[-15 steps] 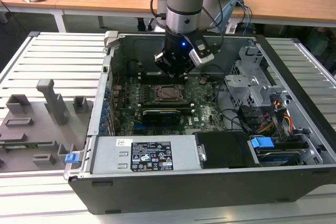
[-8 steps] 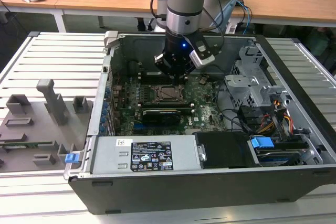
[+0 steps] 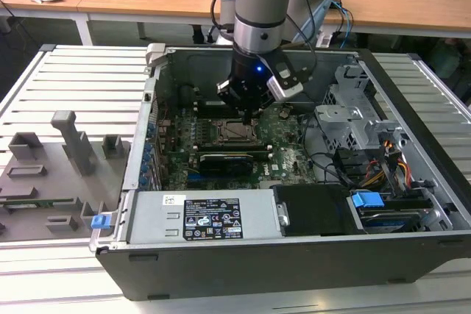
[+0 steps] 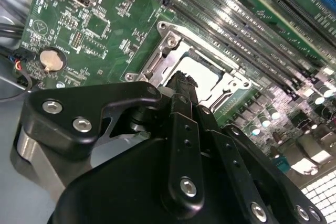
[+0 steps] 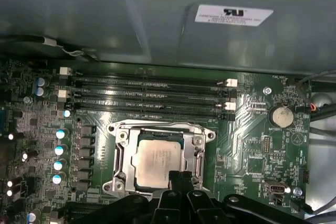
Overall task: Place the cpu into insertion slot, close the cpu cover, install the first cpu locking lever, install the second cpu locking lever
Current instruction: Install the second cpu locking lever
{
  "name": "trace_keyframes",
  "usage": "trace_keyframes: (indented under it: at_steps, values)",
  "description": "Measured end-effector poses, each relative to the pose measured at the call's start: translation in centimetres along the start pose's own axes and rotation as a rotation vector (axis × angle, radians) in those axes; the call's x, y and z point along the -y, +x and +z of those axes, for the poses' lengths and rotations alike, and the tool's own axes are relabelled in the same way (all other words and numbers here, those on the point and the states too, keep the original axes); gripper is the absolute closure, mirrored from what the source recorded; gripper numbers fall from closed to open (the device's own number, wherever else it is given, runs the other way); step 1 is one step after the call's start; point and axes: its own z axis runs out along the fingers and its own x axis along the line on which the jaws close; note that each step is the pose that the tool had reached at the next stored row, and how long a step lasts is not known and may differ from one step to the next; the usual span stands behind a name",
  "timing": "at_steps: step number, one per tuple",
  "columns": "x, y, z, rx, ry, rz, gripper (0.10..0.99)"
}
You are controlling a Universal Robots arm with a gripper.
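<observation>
Where the gripper (image 5: 180, 178) comes down with its black fingers (image 4: 181, 90) pressed together and holding nothing, the cpu (image 5: 157, 161) lies flat just beyond their tips: a square chip with a dull silver-grey metal top. It sits in the insertion slot (image 5: 118, 162), with the thin cpu cover (image 5: 156, 128) framing it on green circuit board.

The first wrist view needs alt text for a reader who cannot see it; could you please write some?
A silver-topped cpu sits in the insertion slot on a green circuit board, with the cpu cover closed around it. The black gripper hovers above it; memory slots lie beyond.
</observation>
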Motion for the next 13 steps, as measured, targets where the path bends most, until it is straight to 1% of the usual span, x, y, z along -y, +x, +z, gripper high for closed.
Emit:
trace_keyframes:
  at_steps: [4, 5, 6, 7, 8, 9, 11, 12, 13]
  values:
    - [0.49, 0.03, -0.01, 0.0000, 0.000, 0.000, 0.980]
    - [0.57, 0.04, -0.02, -0.0005, -0.001, 0.000, 0.980]
    - [0.65, 0.04, -0.01, -0.0024, -0.004, 0.000, 0.980]
    - [0.84, 0.05, 0.01, -0.0070, -0.010, 0.000, 0.980]
    - [1.02, 0.07, 0.03, -0.0092, -0.014, 0.001, 0.980]
    - [1.27, 0.08, 0.05, -0.0095, -0.017, 0.001, 0.980]
    - [2.19, 0.14, 0.08, -0.0089, -0.028, 0.001, 0.980]
    - [2.42, 0.15, 0.08, -0.0087, -0.030, 0.001, 0.980]
    - [2.92, 0.18, 0.07, -0.0084, -0.034, 0.001, 0.980]
